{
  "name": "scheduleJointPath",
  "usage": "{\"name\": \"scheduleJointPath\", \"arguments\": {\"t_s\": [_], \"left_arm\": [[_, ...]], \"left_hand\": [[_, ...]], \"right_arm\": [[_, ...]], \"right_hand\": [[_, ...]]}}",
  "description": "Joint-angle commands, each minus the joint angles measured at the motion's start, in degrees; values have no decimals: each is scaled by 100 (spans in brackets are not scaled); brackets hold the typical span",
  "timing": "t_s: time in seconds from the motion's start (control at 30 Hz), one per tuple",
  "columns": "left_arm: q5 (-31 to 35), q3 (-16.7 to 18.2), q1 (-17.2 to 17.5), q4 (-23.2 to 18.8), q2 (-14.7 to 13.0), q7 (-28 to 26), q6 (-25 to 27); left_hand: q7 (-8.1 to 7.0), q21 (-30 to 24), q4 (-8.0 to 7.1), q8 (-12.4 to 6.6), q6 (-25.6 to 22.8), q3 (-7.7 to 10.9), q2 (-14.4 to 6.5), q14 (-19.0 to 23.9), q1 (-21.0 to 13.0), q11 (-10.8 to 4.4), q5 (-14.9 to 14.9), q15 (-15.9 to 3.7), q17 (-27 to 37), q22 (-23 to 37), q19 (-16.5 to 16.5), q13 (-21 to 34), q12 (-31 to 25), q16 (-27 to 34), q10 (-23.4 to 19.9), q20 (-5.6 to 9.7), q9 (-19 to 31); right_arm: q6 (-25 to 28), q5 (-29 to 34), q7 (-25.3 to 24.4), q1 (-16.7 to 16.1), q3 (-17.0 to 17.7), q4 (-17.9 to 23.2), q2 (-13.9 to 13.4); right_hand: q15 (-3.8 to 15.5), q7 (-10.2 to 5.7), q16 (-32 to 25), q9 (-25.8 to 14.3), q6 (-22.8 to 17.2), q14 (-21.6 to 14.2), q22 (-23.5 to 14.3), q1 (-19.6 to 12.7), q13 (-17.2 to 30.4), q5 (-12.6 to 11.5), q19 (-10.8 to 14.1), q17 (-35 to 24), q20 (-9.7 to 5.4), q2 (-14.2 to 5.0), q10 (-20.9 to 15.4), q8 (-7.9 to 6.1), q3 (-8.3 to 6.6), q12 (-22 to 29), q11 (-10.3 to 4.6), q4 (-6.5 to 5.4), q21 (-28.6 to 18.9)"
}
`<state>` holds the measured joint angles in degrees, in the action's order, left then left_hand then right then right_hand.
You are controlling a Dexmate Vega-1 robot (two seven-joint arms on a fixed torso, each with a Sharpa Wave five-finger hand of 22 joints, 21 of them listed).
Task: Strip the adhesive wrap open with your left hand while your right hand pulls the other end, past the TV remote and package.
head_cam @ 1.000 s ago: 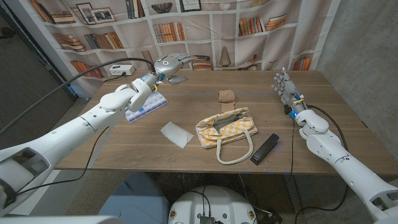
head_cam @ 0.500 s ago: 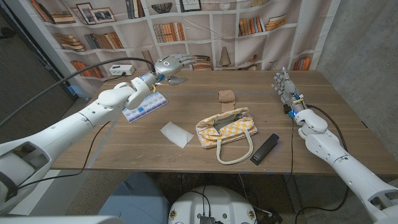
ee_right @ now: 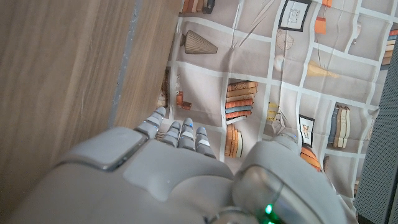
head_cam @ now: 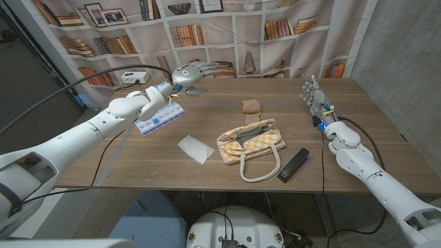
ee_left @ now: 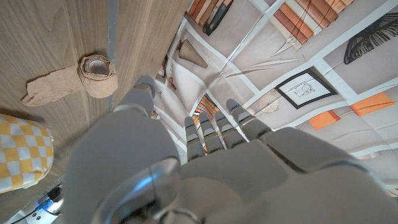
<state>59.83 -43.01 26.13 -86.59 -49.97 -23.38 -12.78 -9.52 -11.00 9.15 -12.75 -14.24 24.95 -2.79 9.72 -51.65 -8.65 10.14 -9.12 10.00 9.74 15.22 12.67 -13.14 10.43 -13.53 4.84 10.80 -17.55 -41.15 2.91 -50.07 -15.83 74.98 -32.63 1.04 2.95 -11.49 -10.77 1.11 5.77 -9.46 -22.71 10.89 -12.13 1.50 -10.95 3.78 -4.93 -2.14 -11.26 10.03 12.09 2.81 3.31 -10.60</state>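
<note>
From the head view, your left hand (head_cam: 191, 74) is up over the far left part of the worktop (head_cam: 220, 162), fingers spread apart and gripping nothing. Your right hand (head_cam: 313, 96) is over near the worktop's right edge, fingers pointing up and away from you, nothing in it either. The adhesive wrap (head_cam: 251, 106), a small tan roll with a loose tail, lies near the far middle of the worktop, between the two hands and well apart from both. Just in front of it sits a yellow checked bag (head_cam: 251, 142) with its mouth open and a handle looping toward you. The TV remote (head_cam: 293, 164), black, lies just to the right of that bag. A white package (head_cam: 195, 148) lies flat to the bag's left, and a blue-and-white card (head_cam: 158, 118) sits beneath your left forearm.

Left wrist view now: the back of your left hand (ee_left: 205, 168) takes up the lower part, fingers (ee_left: 214, 130) loosely apart with empty air between them. The wrap (ee_left: 93, 74) shows clearly on the wood, roll end open and its tail trailing off to one side, and a corner of the checked bag (ee_left: 22, 152) is near it.

Right wrist view: your right hand (ee_right: 168, 180) again from behind, fingertips (ee_right: 183, 134) close together side by side, reaching past the worktop's (ee_right: 62, 74) edge toward the bookshelf backdrop (ee_right: 298, 81). No object in its grasp.
</note>
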Motion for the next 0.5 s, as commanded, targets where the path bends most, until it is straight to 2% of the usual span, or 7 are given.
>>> {"name": "scheduleJointPath", "arguments": {"t_s": [0.03,0.3,0.37,0.43,0.5], "left_arm": [[111,-227,-260,428,123,-352,-359],[183,-342,-371,536,160,-417,-414],[127,-361,-394,576,174,-475,-510],[144,-372,-394,551,177,-524,-512],[153,-378,-394,536,176,-517,-495]], "left_hand": [[5,11,-14,-34,-51,-31,-67,-28,-16,-24,31,-98,29,18,-20,24,-27,32,-34,23,31],[-16,33,-24,-7,17,-71,-107,-131,-35,-21,27,-97,32,20,-108,40,17,4,66,67,33],[-53,46,-41,43,166,-111,-142,-214,-34,-68,23,-108,38,23,-188,52,51,-7,155,100,39],[-151,45,-44,91,350,-172,-148,-304,-34,-138,21,-148,42,25,-254,66,69,-16,229,166,45],[-168,45,-42,107,432,-199,-149,-364,-41,-177,23,-166,43,26,-288,73,81,-27,282,187,47]], "right_arm": [[-32,6,33,46,-52,-69,55],[-67,16,80,77,-65,-118,66],[-71,21,86,84,-66,-136,63],[-76,17,122,95,-69,-167,57],[-72,15,140,99,-72,-177,51]], "right_hand": [[25,-37,-50,-11,-53,-40,-21,-47,17,12,42,-9,11,6,-50,-21,-2,25,4,27,-18],[31,-45,-46,-11,-56,-41,-21,-51,17,14,53,-9,5,5,-53,-21,-5,19,-5,32,-20],[34,-43,-44,-11,-55,-40,-21,-52,17,15,53,-9,5,5,-48,-20,-6,14,8,33,-20],[36,-39,-41,-11,-61,-38,-21,-52,17,16,54,-9,5,5,-49,-21,-7,13,6,34,-20],[27,-34,-42,-11,-61,-43,-21,-52,18,17,55,-10,7,5,-50,-20,-7,11,13,35,-20]]}}
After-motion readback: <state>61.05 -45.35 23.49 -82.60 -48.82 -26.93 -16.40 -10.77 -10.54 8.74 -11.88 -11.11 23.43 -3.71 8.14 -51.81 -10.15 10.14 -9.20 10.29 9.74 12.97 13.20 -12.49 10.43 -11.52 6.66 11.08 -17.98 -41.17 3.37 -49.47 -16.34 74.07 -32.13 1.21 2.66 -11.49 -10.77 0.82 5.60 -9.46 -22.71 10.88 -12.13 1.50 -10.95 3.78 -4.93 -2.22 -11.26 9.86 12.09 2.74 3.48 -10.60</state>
